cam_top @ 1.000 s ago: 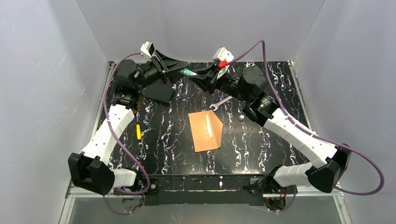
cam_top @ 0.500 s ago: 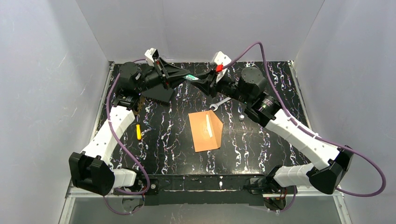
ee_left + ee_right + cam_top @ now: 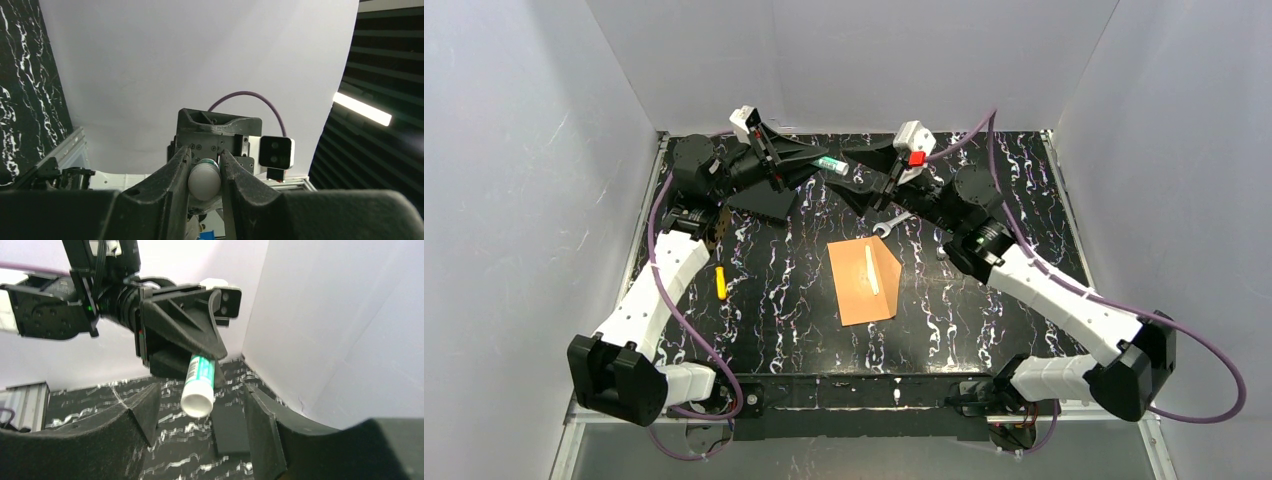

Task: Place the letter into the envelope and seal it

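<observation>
Across the bench: black top veined in white; both arms reach to its far edge and meet in the air there.
Envelope: orange-brown, flat at mid-bench, well apart from both arms, its pointed side toward the right; a thin white strip lies on it.
Letter: no cream sheet shows anywhere; possibly it is inside the envelope already, though the overhead view cannot settle that.
Black slab: flat on the bench under the left arm.
Left fingers: clenched on the tube, one white end pinched between them.
Right fingers: spread wide either side of the tube's free end, touching neither side of it.
Tube: white with a green band, likely a glue stick, held off the bench.
Step in hand: a pass of the tube, by my reading, with the seal not yet made. Close the right fingers on the tube's free end so they do not knock it askew, and check that they hold it square before the left fingers open.
Writing: green print runs along the tube, too small to read; no brand can be made out.
</observation>
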You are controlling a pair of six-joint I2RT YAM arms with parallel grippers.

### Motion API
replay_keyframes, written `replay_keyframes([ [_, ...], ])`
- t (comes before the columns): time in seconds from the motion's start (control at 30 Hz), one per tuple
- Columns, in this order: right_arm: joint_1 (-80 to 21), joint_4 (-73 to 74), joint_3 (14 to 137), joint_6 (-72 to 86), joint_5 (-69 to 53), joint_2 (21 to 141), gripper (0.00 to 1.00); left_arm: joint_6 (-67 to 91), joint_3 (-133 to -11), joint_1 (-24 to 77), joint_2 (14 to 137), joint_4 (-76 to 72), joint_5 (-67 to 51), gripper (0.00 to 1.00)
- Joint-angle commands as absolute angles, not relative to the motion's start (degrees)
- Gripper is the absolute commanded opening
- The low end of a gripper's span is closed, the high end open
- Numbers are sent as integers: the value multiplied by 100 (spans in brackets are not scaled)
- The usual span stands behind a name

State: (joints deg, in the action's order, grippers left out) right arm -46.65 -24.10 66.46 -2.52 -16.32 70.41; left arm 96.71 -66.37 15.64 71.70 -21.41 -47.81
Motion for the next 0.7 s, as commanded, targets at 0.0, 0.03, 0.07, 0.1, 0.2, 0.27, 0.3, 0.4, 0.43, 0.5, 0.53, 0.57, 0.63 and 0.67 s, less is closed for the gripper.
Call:
replay_keyframes([
  [0.0, -4658, -4296, 6527, 310, -1681, 7297, 69, 10151, -6817, 1584, 6944, -2240, -4777, 0],
  [0.03, -4658, -4326, 6586, 316, -1699, 7368, 68, 10201, -6834, 1591, 6949, -2234, -4773, 0],
  [0.07, -4658, -4385, 6621, 321, -1719, 7433, 67, 10256, -6854, 1598, 6948, -2246, -4779, 0],
  [0.1, -4658, -4497, 6626, 329, -1700, 7476, 66, 10333, -6882, 1606, 6958, -2248, -4788, 0],
  [0.2, -4658, -4568, 6714, 295, -1692, 7577, 52, 10717, -6895, 1626, 6968, -2395, -4769, 0],
  [0.27, -4658, -4505, 6748, 261, -1741, 7585, 44, 11082, -6882, 1630, 6998, -2592, -4722, 0],
  [0.3, -4658, -4502, 6738, 249, -1734, 7573, 43, 11208, -6882, 1646, 7003, -2641, -4698, 0],
  [0.4, -4658, -4531, 6730, 203, -1722, 7577, 40, 11358, -6814, 1729, 7014, -2709, -4614, 0],
  [0.43, -4658, -4527, 6740, 187, -1709, 7584, 40, 11392, -6778, 1755, 7014, -2741, -4576, 0],
  [0.5, -4658, -4543, 6778, 176, -1694, 7613, 42, 11399, -6714, 1828, 7033, -2742, -4549, 0],
  [0.53, -4658, -4547, 6803, 176, -1692, 7639, 42, 11387, -6672, 1863, 7031, -2744, -4517, 0],
  [0.57, -4658, -4542, 6834, 183, -1707, 7664, 43, 11384, -6640, 1890, 7031, -2745, -4503, 0],
  [0.63, -4658, -4505, 6898, 196, -1765, 7708, 45, 11351, -6598, 1947, 7039, -2747, -4467, 0],
  [0.67, -4658, -4489, 6919, 209, -1776, 7727, 47, 11334, -6601, 1974, 7049, -2745, -4443, 0],
])
